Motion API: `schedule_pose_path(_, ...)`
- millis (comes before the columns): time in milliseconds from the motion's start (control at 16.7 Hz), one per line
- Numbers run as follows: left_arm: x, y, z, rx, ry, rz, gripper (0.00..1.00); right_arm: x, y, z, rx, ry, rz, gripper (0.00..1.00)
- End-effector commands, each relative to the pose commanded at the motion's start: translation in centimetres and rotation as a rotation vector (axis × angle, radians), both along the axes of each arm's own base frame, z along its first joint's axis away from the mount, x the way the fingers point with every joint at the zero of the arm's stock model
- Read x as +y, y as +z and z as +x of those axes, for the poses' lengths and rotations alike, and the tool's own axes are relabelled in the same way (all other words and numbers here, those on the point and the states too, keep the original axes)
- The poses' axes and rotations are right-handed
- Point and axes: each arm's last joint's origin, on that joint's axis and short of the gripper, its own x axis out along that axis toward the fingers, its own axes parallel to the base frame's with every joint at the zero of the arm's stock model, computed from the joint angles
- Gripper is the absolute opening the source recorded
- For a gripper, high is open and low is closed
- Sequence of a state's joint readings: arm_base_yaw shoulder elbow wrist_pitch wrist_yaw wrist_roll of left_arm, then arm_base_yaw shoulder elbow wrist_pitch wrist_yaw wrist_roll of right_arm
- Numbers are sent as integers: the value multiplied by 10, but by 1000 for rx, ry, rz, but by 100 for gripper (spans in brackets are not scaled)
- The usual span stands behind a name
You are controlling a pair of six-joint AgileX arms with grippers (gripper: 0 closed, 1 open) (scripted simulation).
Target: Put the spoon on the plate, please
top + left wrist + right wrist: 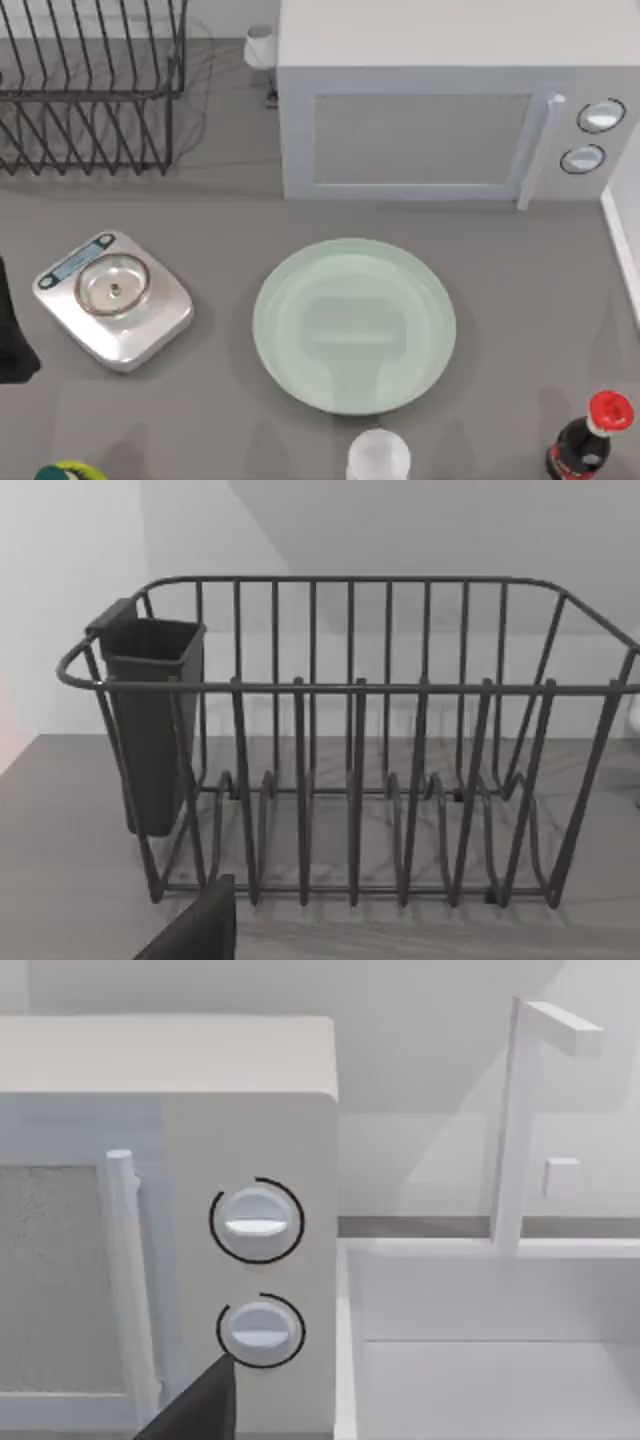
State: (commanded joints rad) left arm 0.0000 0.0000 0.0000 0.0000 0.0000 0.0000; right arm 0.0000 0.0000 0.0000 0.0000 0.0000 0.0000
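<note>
No spoon can be made out; an upright white container with a rounded top stands at the near edge of the table [520, 300], just in front of the plate [354, 325] and apart from it. Only its upper part can be seen, as the lower body is cut off by the picture's edge. The plate lies in the middle of the table and nothing is seen on it, so the task is judged not yet begun.

The spoon is expected to be light, stiff and smooth, and to lie low against the surface. A hold across the thin handle, near the bowl, is judged safer than one on the flat bowl, which could slip. The glossy plate may let the spoon slide when it is set down.

The left gripper [195, 930] is pointed at the dish rack [90, 90] in the far left corner. The right gripper [195, 1410] is held before the microwave [440, 120] at the far edge. Whether either claw is wide or narrow cannot be told.

The table is plain grey and matte. A kitchen scale [115, 300] stands towards the left edge, and a red-capped dark bottle [590, 440] stands in the near right corner, well apart from the white container. Pale walls are seen behind.
</note>
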Motion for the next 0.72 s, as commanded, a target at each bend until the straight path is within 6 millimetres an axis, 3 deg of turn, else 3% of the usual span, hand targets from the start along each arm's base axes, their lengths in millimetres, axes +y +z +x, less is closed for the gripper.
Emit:
schedule_pose_path(180, 0, 2, 0, 9, 4, 5, 100, 0, 0, 0, 0, 0, 0, 100)
schedule_pose_path(360, 3, 18, 1, 85, 31, 45, 100, 0, 0, 0, 0, 0, 0, 100)
schedule_pose_path(540, 9, 42, 10, 246, 62, 110, 100, 0, 0, 0, 0, 0, 0, 100)
schedule_pose_path(720, 19, 63, 35, 502, 75, 174, 100, 0, 0, 0, 0, 0, 0, 100)
